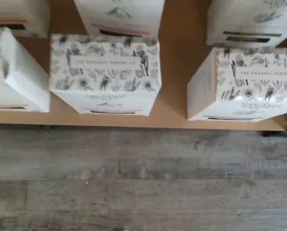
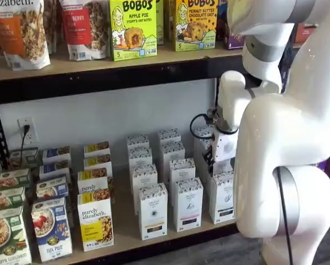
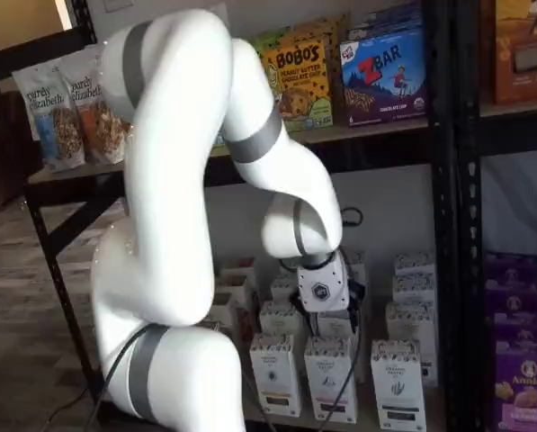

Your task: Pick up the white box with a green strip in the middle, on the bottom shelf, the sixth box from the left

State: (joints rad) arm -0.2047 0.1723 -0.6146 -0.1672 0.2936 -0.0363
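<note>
The robot's pincer (image 3: 329,315) hangs low over the white cartons on the bottom shelf (image 2: 126,221), jaws spread as wide as they go and holding nothing; its dark fingers show on either side of the white wrist body in one shelf view. The white box (image 2: 223,196), with its patterned top band and faint greenish mark mid-face, stands upright at the front of the rightmost white column, near the shelf's end. In the wrist view it (image 1: 244,82) sits beside a like carton with a reddish strip (image 1: 105,72), a gap of bare board between them. More white cartons stand in rows behind. Yellow-labelled granola boxes (image 2: 95,221) and cereal boxes (image 2: 51,229) fill the shelf's left side. Bobo's boxes (image 2: 132,27) line the upper shelf. A grey plank floor (image 1: 143,183) lies below.
</note>
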